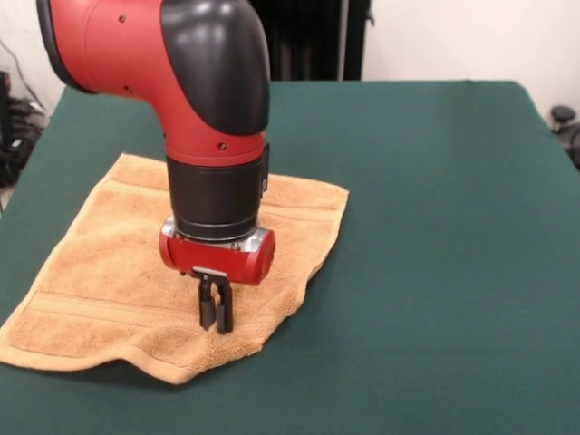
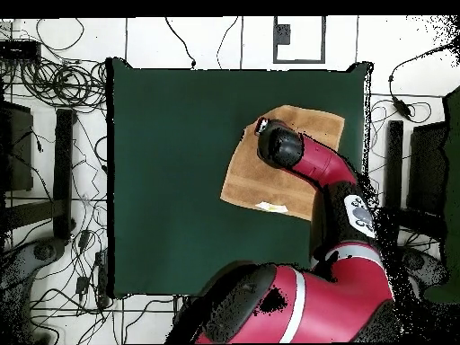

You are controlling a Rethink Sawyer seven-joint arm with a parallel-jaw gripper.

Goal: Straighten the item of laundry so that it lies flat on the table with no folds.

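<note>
The tan-orange towel (image 1: 100,281) lies spread on the dark green table (image 1: 435,227), left of centre in the front view, its near edge wavy and slightly lifted. In the overhead view the towel (image 2: 260,180) sits toward the table's right side with a small white tag (image 2: 269,207) near its lower edge. My gripper (image 1: 217,317) hangs straight down over the towel's near right part, fingers drawn close together, tips at or just above the cloth. Nothing shows between them. In the overhead view the arm hides the gripper.
The green table (image 2: 171,180) stretches wide to the left of the towel in the overhead view. Cables and equipment lie on the floor around the table edges. My arm (image 2: 314,171) reaches over the towel from below.
</note>
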